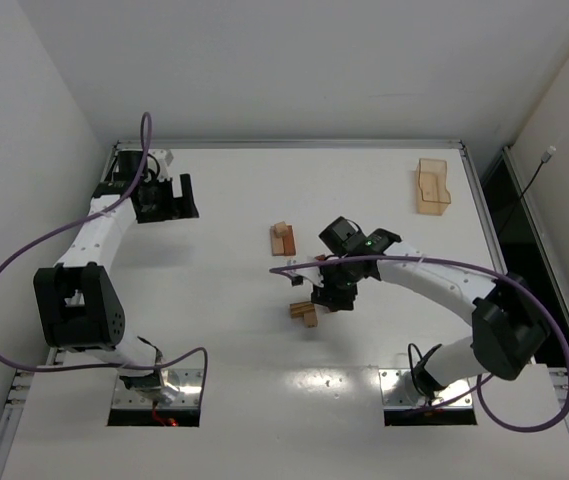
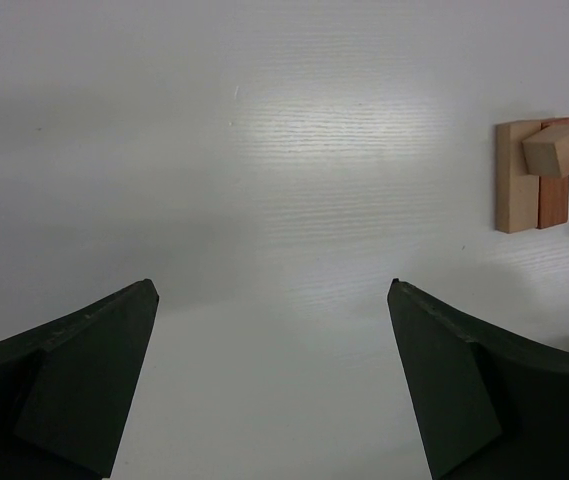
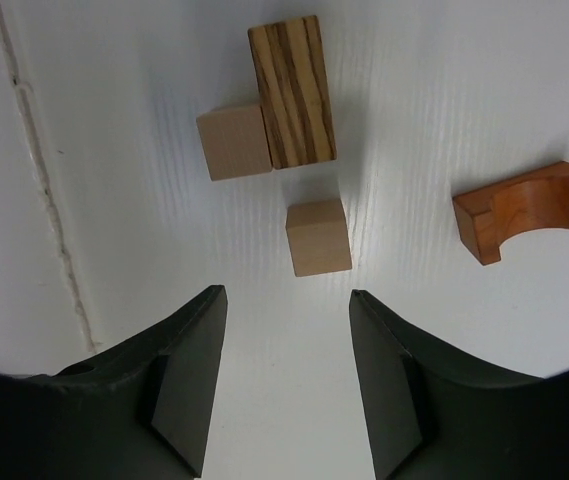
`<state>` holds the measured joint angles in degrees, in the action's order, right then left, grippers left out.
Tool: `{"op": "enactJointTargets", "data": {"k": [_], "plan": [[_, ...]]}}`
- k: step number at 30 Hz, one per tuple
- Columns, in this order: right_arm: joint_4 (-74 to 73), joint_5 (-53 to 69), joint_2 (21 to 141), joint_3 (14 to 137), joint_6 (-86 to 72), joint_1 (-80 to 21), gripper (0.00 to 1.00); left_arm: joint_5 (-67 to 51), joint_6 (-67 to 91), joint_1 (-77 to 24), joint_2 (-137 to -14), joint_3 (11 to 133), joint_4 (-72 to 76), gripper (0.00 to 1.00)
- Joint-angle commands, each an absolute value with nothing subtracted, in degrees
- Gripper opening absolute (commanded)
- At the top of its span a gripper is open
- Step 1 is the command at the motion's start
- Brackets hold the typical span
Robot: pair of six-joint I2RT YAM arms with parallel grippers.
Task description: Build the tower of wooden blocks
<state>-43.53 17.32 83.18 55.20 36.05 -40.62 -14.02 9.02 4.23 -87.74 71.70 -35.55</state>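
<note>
Hovering with jaws spread and empty, the right gripper (image 3: 286,293) is facing a small tan cube (image 3: 318,236) lying just ahead, centred on its gap. The left gripper (image 2: 272,283), also spread, is sitting well away, with the started tower (image 1: 282,240) standing between the two arms.

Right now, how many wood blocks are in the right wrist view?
4. A pale cube just ahead of the open right gripper; a second pale cube beyond it, beside a striped bar; a reddish arch piece at the view's right. More lie outside this view.
</note>
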Motion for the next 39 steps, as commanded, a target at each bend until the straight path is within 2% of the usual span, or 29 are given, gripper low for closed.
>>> {"op": "enactJointTargets", "data": {"k": [1, 26, 28, 29, 30, 31, 32, 39], "plan": [[-41.05, 16.71, 82.96, 53.80, 42.00, -40.78, 0.49, -15.29, 8.53, 5.10, -86.74, 71.98, -34.37, 1.00], [-36.39, 13.18, 96.06, 53.26, 43.42, -43.42, 0.43, -13.18, 8.53, 5.10, -89.47, 73.56, -34.89, 1.00], [-35.69, 11.87, 96.06, 52.56, 43.42, -43.94, 0.39, -13.18, 8.53, 5.10, -89.47, 73.56, -34.89, 1.00], [-35.16, 11.87, 96.67, 52.56, 42.72, -43.95, 0.30, -13.18, 8.53, 5.10, -89.47, 73.56, -34.89, 1.00], [-35.16, 11.34, 96.68, 52.56, 42.71, -43.95, 0.30, -13.18, 8.53, 5.10, -89.47, 73.56, -34.89, 1.00], [-35.16, 11.34, 96.68, 52.56, 42.19, -43.95, 0.11, -12.66, 8.53, 5.10, -89.47, 73.56, -34.89, 1.00], [-34.63, 10.73, 96.68, 52.56, 41.67, -43.95, 0.01, -12.66, 8.53, 5.10, -89.47, 73.56, -34.89, 1.00], [-36.47, 10.72, 91.24, 59.40, 32.63, -43.33, 0.00, -12.13, 8.53, 5.10, -89.47, 73.56, -34.89, 1.00]]}}
